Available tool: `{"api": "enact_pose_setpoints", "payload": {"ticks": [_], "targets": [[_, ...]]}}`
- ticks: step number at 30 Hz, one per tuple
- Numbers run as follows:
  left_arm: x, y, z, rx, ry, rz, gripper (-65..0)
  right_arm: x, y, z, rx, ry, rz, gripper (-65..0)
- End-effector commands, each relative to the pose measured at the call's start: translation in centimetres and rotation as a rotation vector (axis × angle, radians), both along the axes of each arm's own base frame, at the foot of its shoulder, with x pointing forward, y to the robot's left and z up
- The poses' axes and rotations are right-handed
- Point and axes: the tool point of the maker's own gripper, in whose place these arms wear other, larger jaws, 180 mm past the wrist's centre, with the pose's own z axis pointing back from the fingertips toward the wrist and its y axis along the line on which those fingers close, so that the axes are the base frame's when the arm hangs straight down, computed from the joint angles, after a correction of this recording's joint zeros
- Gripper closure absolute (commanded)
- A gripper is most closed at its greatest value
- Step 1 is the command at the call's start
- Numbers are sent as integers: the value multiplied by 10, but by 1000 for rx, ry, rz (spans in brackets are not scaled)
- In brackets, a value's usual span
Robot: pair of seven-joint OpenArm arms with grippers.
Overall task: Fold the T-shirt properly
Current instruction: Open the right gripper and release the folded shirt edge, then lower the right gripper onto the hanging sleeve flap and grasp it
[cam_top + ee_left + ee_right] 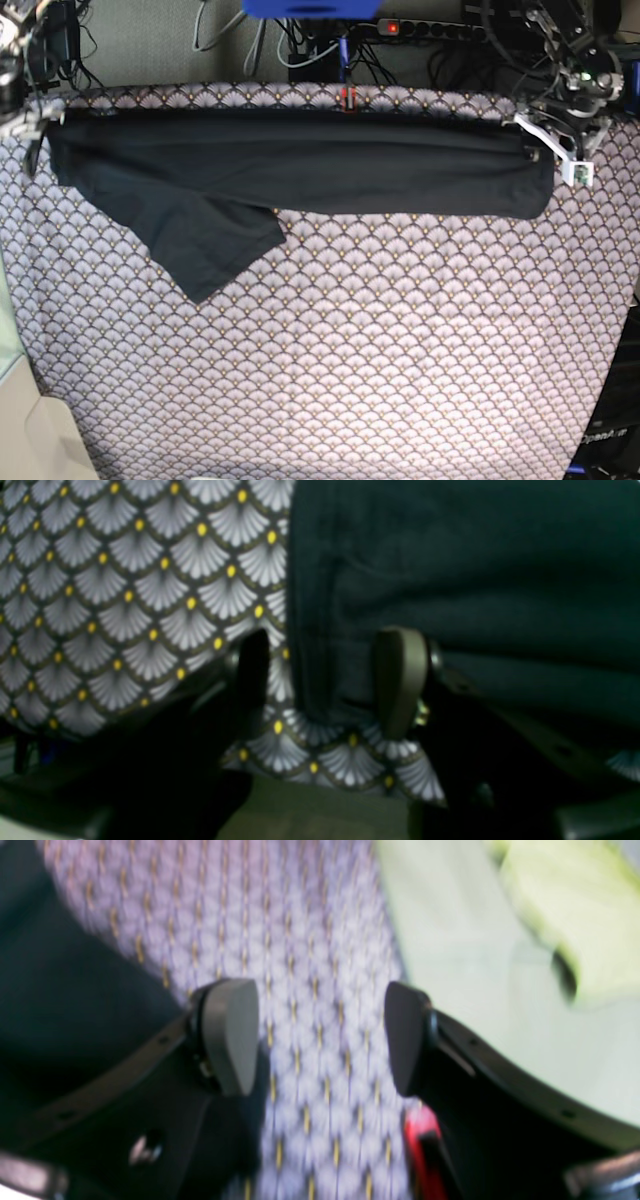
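Your soft, limp black cotton T-shirt (300, 165) lies folded along the bench's far edge — both end effectors, left (322, 682) and right (320, 1035), released. Pinch hems or corners — it sags.

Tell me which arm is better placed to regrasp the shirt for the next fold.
Left, probably. Its gripper has open jaws straddling the T-shirt edge, while the right gripper, also open, frames only tablecloth.

The T-shirt (330, 170) was soft, matt black cloth. The tablecloth (350, 340) was smooth printed fabric, scalloped with yellow dots. The left gripper (325, 680) had matt grey rubbery pads (400, 680).
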Motion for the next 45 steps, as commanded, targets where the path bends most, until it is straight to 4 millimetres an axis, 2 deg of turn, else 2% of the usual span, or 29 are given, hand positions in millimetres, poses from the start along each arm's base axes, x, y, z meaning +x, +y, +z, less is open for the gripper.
{"api": "enact_pose_setpoints", "payload": {"ticks": [1, 5, 7, 13, 16, 19, 22, 25, 31, 41, 45], "targets": [[7, 0, 8, 5, -40, -2, -330, 21, 6, 16, -25, -36, 36, -399], [5, -1, 4, -6, -31, 1, -330, 75, 31, 11, -30, 66, 97, -399], [5, -2, 3, -9, -30, 0, -330, 95, 42, 10, -28, 103, 121, -399], [4, -2, 3, -8, -27, 2, -330, 137, 73, 7, -27, 232, 182, -399], [3, -2, 2, -8, -22, 2, -329, 146, 87, -7, -7, 293, 214, -399], [-4, -2, 0, -8, -10, 2, -329, 151, 102, -29, 30, 351, 255, -399], [-4, -6, -3, -18, -8, 5, -329, 158, 110, -40, 67, 372, 268, -400], [-5, -6, -3, -18, -7, 6, -329, 167, 124, -40, 83, 370, 296, -400], [-5, -6, -4, -20, -3, 8, -329, 186, 145, -29, 68, 348, 351, -399], [-6, -6, -4, -18, 2, 8, -329, 208, 169, -63, 208, 434, 379, -399], [-6, -11, -6, -29, 2, 12, -329, 216, 170, -57, 212, 423, 382, -400]]}}
